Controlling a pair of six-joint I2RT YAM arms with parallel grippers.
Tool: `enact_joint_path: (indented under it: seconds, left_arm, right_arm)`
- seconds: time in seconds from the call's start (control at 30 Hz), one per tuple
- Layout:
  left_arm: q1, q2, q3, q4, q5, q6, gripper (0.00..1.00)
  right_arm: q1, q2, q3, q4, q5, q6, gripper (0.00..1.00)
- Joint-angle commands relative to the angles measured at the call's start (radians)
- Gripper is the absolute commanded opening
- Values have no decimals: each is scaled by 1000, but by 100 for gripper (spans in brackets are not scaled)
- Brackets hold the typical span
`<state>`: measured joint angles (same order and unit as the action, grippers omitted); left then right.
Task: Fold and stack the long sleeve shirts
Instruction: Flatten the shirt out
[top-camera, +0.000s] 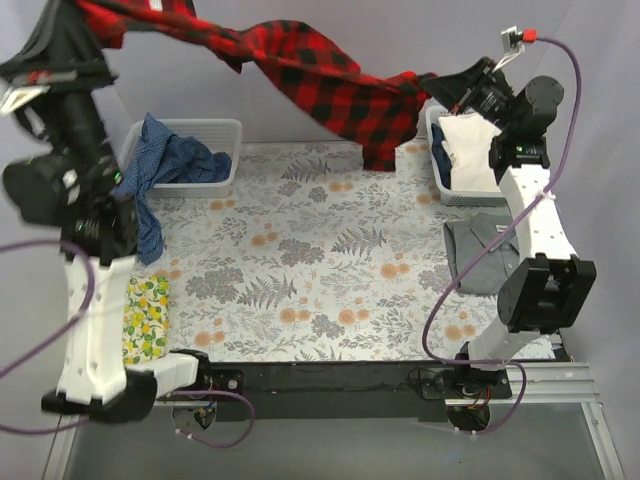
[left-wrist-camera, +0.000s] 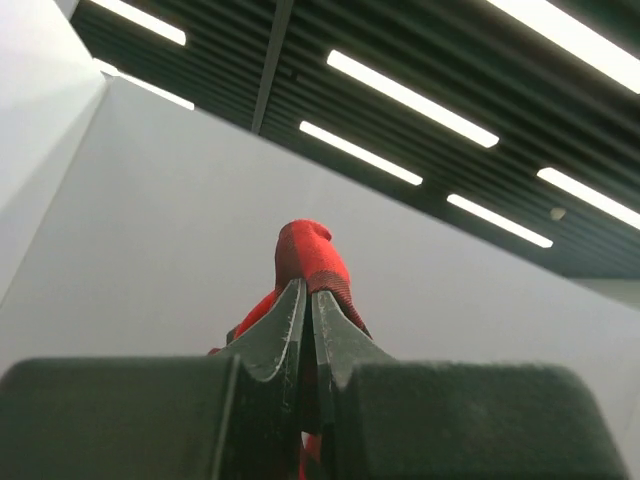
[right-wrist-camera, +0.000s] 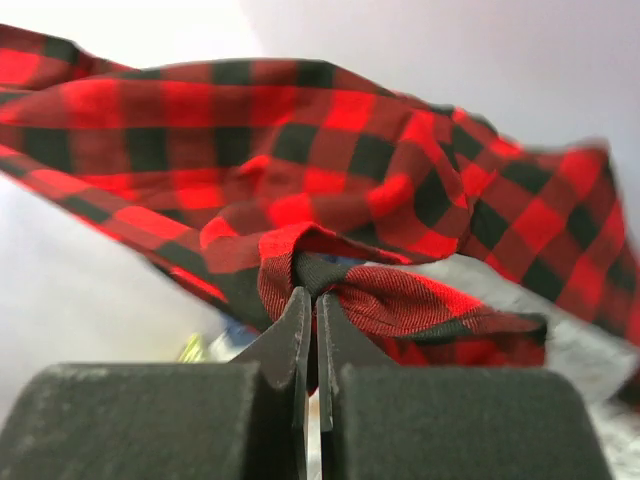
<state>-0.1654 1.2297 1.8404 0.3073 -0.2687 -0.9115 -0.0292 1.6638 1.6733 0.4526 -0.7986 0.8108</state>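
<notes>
A red-and-black plaid long sleeve shirt (top-camera: 320, 80) hangs stretched in the air across the back of the table, sagging in the middle with a tail drooping at the right. My left gripper (top-camera: 72, 30) is raised high at the top left, shut on one end of it; in the left wrist view a red fold (left-wrist-camera: 312, 260) pokes out above the closed gripper (left-wrist-camera: 308, 290). My right gripper (top-camera: 440, 88) is shut on the other end, and the plaid cloth (right-wrist-camera: 330, 180) bunches at its tips (right-wrist-camera: 312, 300). A grey collared shirt (top-camera: 490, 255) lies on the table by the right arm.
A white basket (top-camera: 225, 128) at the back left holds a blue cloth (top-camera: 170, 160) that spills over its side. Another basket (top-camera: 440, 170) at the back right holds a cream-white and navy pile (top-camera: 468, 150). A yellow lemon-print cloth (top-camera: 147, 315) lies near the left arm's base.
</notes>
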Motion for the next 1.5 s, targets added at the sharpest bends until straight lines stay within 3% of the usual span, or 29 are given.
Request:
enact_joint_path:
  seconds: [0.0,0.1,0.13,0.27,0.37,0.4,0.53,0.67,0.77,0.9,0.93,0.97,1.07,1.2,1.23,1.27,1.3,1.33,1.47]
  left_arm:
    - [6,-117,-144,-84,26,13,0]
    - [6,-220,-326,-244,37,-61,0]
    - [6,-293,-478,-290,40,-93,0]
    - [6,-448,-819,-459,30,-269,0]
    - [6,-547,-990,-523,28,-366,0]
    - [6,-559,-1009,-545,17,-386,0]
    - [6,-567,-1037,-666,-9,-411,0]
    - [6,-562,-1040,-726,14,-406,0]
    - [6,-562,-1041,-749,16,-392,0]
    - [6,-572,-1018,-815,-9,-385,0]
    - [6,-581,-1014,-847,-38,-388,0]
    - [6,-594,-1014,-881,-102,-404,0]
    - [6,-619,-1020,-997,-217,-489,0]
    - [7,-613,-1003,-1060,-293,-536,0]
    - [6,-602,-989,-1048,-303,-547,16]
    - [6,-601,-986,-1030,-294,-523,25]
    - [6,-584,-974,-1001,-297,-515,44]
    - [6,-564,-957,-976,-320,-500,55]
    - [6,-504,-856,-993,-440,-530,69]
  right_arm:
    - [11,-81,-258,139,-146,59,1]
    - [21,-121,-398,143,-208,57,1]
    - [22,-127,-485,141,-235,63,1]
    - [28,-142,-722,136,-304,68,1]
    - [28,-162,-865,86,-310,22,1]
    - [53,-165,-889,55,-310,-7,1]
    - [55,-176,-908,-378,-191,-301,1]
    - [55,-177,-879,-664,-43,-456,1]
    - [54,-208,-877,-811,158,-504,18]
    - [54,-269,-905,-956,390,-507,16]
    - [54,-300,-926,-992,448,-487,12]
    - [52,-338,-952,-1038,497,-458,2]
    - [52,-456,-1009,-1121,683,-369,1]
    - [52,-504,-1012,-1267,775,-354,1]
    - [52,-513,-1024,-1281,780,-355,1]
    - [52,-519,-1029,-1289,788,-351,7]
    - [52,-536,-1032,-1289,789,-346,12]
    - [52,-545,-1026,-1302,792,-332,18]
    - [52,-605,-1003,-1345,867,-305,32]
